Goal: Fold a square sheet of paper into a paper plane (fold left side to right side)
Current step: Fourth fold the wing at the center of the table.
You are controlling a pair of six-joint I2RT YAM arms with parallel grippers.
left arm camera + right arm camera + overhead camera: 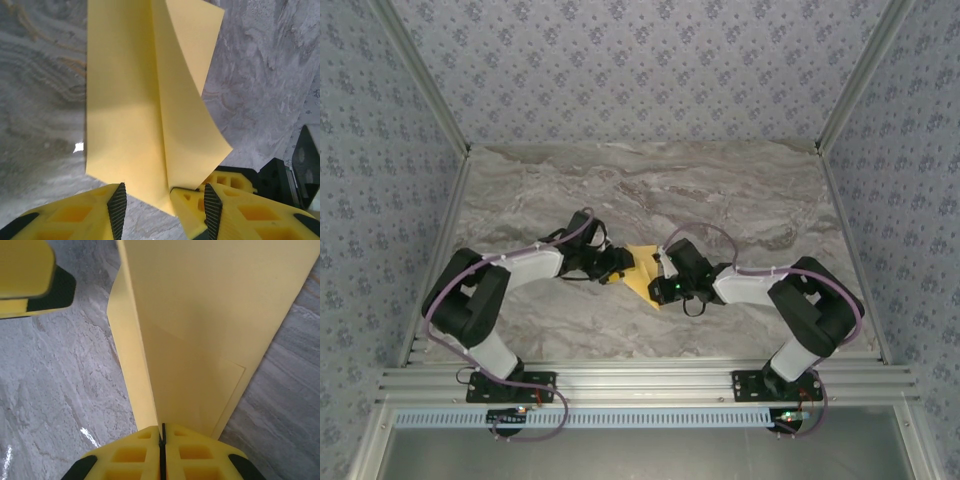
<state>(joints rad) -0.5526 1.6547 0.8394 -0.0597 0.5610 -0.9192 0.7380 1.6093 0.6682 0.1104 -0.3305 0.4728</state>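
The thin, matte yellow sheet of paper [642,268], partly folded with one flap lifted, is at the middle of the grey marble table [720,190], between the two arms. The right pincer [162,432] is clenched on its edge. The left pincer [165,200] is released, with nothing between its fingers.

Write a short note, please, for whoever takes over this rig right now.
Left gripper: open, with nothing between its fingers.
Right gripper: shut on the edge of a raised flap.
Paper: mid-table between both grippers, partly folded, one flap standing up.
Left to do: probably lay the flap over, press the crease, then finish the plane.
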